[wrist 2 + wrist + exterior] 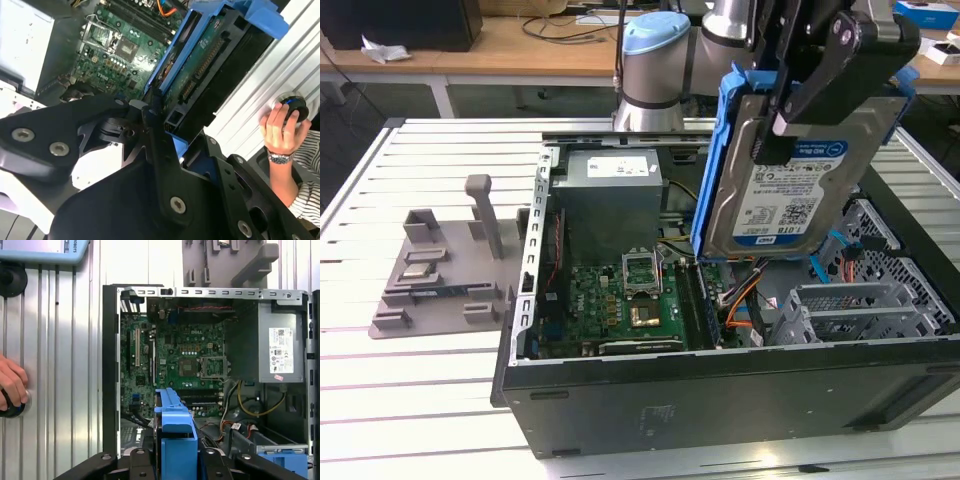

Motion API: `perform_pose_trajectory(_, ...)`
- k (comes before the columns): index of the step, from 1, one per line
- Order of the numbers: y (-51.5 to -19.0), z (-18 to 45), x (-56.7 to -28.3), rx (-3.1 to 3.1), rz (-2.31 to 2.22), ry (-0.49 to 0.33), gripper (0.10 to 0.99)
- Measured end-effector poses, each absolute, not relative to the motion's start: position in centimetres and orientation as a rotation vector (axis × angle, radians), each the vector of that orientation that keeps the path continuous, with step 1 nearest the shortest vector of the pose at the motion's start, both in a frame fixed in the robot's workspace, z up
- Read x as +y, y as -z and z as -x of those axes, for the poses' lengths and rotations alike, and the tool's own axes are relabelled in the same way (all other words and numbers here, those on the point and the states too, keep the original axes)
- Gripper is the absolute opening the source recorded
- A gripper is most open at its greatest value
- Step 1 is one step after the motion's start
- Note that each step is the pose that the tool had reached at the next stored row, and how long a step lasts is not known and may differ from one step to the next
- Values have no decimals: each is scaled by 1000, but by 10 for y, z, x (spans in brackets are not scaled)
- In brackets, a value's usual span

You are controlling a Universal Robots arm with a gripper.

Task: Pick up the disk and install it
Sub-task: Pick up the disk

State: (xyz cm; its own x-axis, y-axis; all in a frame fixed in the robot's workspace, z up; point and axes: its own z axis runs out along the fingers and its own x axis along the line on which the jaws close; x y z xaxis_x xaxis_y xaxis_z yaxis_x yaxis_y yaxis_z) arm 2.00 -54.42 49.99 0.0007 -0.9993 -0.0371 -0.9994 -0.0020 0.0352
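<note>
White slatted metal desk [420,380] carries the open black computer case [720,400], which lies on its side. Inside, in the exterior view: a boxy grey power supply [610,195] at the back, a green motherboard [610,300] in the middle and a perforated metal drive cage [865,310] towards that view's right. The disk [800,190], a silver-grey hard drive in a blue plastic carrier frame, hangs on edge above the case interior, clear of everything below, label facing the exterior camera. My black gripper [798,95] is clamped on its upper end, fingers closed across the frame. I judge the step in hand to be the carry towards the cage. Doing it well means keeping the drive from swinging, staying clear of the orange and yellow cables [745,300] beneath, and squaring the blue frame to the cage before any descent. A person's hand [280,127] rests on a round black knob at the desk edge.
</note>
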Motion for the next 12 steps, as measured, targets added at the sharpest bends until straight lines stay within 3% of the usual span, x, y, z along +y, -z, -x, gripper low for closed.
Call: perform_pose_trajectory(12, -471, -95, -544, 2225, 2226, -93, 369)
